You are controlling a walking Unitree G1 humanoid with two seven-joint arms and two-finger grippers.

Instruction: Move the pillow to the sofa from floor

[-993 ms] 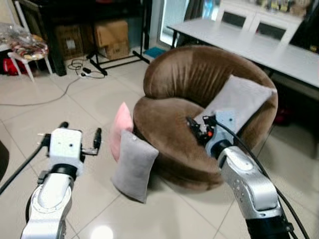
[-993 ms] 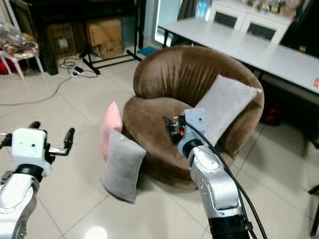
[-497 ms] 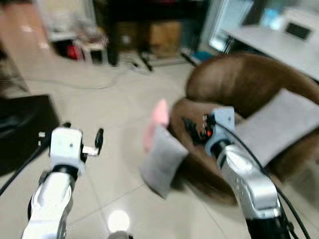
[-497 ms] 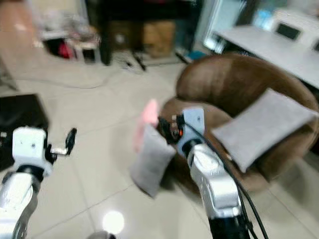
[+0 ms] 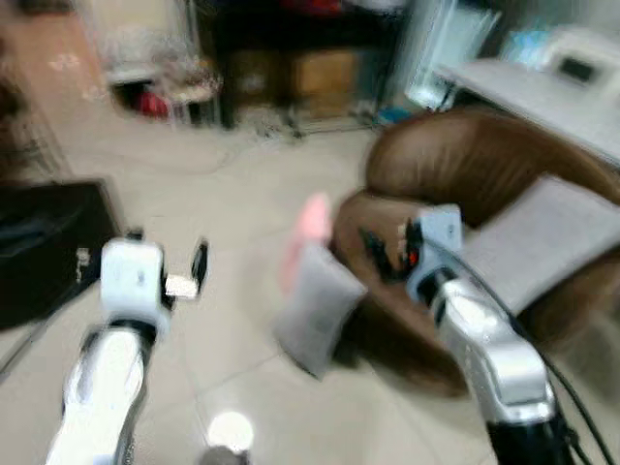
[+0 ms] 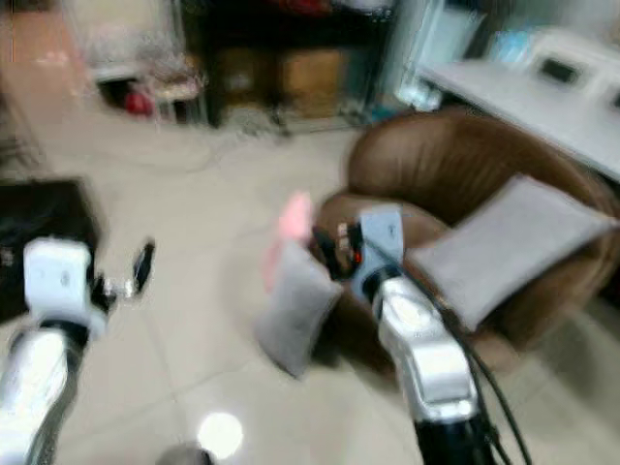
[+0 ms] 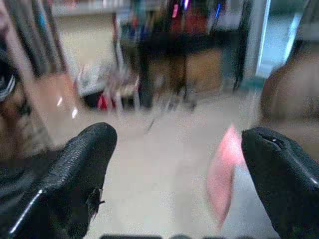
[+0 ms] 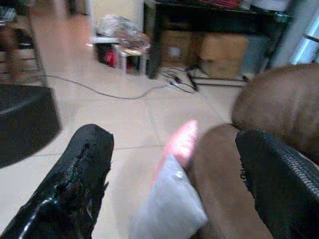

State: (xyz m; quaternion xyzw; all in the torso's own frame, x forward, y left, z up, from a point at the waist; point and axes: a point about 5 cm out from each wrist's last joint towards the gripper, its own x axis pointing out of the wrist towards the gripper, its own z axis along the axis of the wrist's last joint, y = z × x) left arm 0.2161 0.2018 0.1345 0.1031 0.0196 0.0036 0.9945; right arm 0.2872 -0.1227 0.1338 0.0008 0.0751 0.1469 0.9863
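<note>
Blurred head views show a soft grey pillow point(image 5: 318, 312) upright on the glossy tiled floor point(image 5: 223, 208), leaning against the round brown velvet sofa point(image 5: 455, 165) with a pink pillow point(image 8: 180, 142) behind, another grey cushion point(image 5: 542, 242) on the seat, and left gripper point(image 7: 179, 164) and right gripper point(image 8: 172, 169) both spread wide, empty.

Both silver arms are raised out front, blurred. The left claw point(image 5: 165, 262) is level at chest height, fingers spread wide apart and holding nothing. The right claw point(image 6: 329, 250) reaches forward, its fingers point(image 8: 79, 184) parted too, empty.
</note>
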